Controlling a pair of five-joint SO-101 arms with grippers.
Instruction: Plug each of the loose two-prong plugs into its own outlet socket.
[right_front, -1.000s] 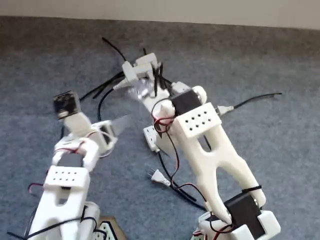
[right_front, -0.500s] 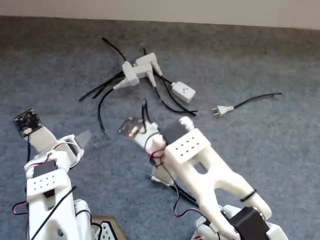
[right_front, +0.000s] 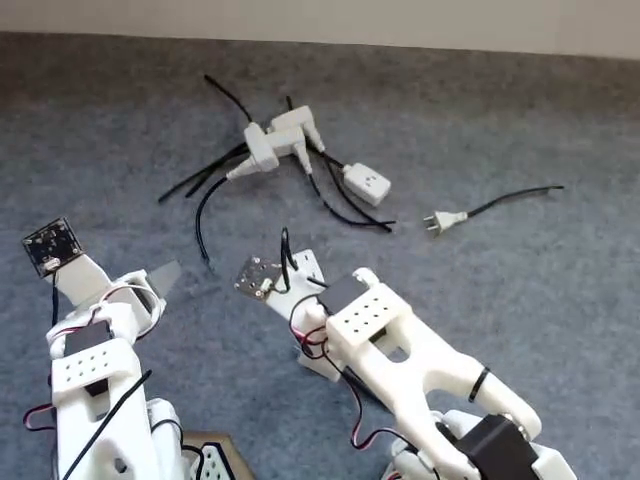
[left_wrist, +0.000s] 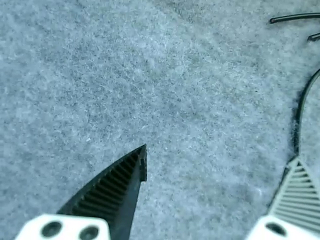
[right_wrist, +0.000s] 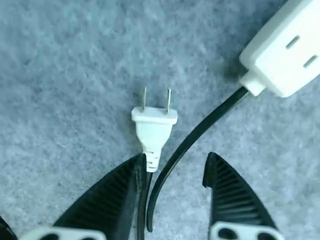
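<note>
We'd pulled the right gripper (right_wrist: 175, 167) back from the cord pile (right_front: 275, 150); it sat open w/ a plug (right_wrist: 154, 122) just ahead on the carpet (right_wrist: 60, 60), socket (right_wrist: 285, 55) nearby. Left gripper (left_wrist: 220, 155) backed off too, open. Prob lining up a grab.

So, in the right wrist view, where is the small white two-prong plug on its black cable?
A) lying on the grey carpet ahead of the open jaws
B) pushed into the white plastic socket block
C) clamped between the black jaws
A: the white two-prong plug lies loose on the grey carpet ahead of the open jaws; the white plastic socket block shows empty slots.
</note>
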